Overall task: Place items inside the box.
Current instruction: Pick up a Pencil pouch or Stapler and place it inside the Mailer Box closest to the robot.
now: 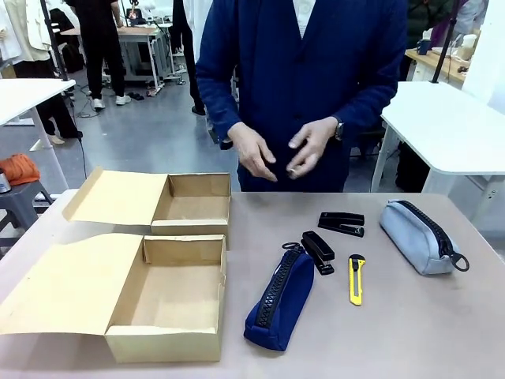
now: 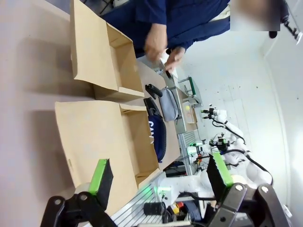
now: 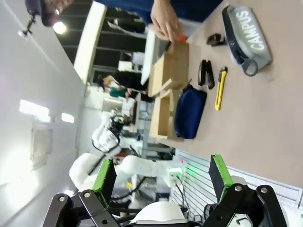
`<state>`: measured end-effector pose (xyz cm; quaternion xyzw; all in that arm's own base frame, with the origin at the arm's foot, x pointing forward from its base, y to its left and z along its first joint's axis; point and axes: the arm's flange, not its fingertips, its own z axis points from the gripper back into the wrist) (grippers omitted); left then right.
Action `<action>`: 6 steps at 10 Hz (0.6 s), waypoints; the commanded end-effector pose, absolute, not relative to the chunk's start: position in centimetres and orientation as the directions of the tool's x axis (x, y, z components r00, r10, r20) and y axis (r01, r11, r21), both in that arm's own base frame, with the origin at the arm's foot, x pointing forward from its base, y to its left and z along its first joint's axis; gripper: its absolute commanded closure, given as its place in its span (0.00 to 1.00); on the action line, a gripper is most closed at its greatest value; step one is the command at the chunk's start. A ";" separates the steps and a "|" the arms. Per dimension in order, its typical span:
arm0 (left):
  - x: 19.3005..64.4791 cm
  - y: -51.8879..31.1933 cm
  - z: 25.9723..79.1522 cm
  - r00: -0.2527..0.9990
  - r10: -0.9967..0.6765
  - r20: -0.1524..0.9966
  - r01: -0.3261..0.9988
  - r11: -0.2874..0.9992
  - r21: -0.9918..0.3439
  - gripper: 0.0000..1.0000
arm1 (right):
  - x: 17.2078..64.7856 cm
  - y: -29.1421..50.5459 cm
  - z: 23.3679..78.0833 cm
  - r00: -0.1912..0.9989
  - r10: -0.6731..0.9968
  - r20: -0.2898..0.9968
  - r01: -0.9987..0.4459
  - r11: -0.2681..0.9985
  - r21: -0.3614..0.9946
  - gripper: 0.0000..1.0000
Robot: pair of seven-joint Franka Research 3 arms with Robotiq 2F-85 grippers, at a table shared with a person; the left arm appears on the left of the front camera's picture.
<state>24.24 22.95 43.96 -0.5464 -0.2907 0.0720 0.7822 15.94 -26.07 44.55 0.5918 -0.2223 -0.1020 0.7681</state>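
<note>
**Entry: stationery to be boxed, worktop layout**

1. Near box (image 1: 166, 296): open cardboard, flap folded out flat. It sits at the near-left corner of the worktop (image 1: 394, 339). The interior looks bare.
2. Far box (image 1: 193, 207): same type, just behind the near box toward the far edge. It also looks bare.
3. Navy zip pouch (image 1: 280, 300): lies lengthwise just beside the near box, zip uppermost, near the middle of the near edge.
4. Black stapler (image 1: 319, 251): touches or almost touches the far end of the navy zip pouch.
5. Second black stapler (image 1: 342, 223): a little farther toward the far edge, apart from the first.
6. Utility knife (image 1: 357, 279): yellow and black, lying flat between the navy zip pouch and the grey pouch.
7. Grey zip pouch (image 1: 418, 235): lies angled toward the right edge.
8. Person at the far edge: the hand nearer the boxes (image 1: 252, 151) and the other hand (image 1: 310, 146) are raised together above the far edge. They finger a small object too small to identify.
9. Left gripper (image 2: 160, 175): fingers spread wide, nothing between them, held high off the left edge.
10. Right gripper (image 3: 162, 177): likewise spread and unloaded, well back from the items.

**Status, as judged:** packing has not begun, since every item lies outside both boxes.

**Next move calls for:** choosing one item, likely the navy zip pouch as it is closest to a box. A spread claw would then descend across its narrow width. Which box is meant cannot be told.
</note>
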 end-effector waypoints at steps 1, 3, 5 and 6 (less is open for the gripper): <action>24.3 23.1 44.1 0.810 0.431 0.398 0.233 0.387 -0.892 0.00 | 18.7 -12.9 47.9 0.935 -0.303 0.185 -0.051 0.401 0.914 0.00; 24.3 23.1 44.1 0.810 0.431 0.398 0.233 0.387 -0.892 0.00 | 21.3 -0.6 48.0 0.993 -0.095 0.063 -0.009 0.488 0.873 0.00; 24.3 23.1 44.1 0.810 0.431 0.398 0.233 0.387 -0.892 0.00 | 21.7 7.5 45.3 1.000 0.001 0.015 -0.012 0.649 0.760 0.00; 24.3 23.1 44.1 0.810 0.431 0.398 0.233 0.387 -0.892 0.00 | 21.7 7.5 44.4 0.989 -0.065 0.129 -0.041 0.734 0.678 0.00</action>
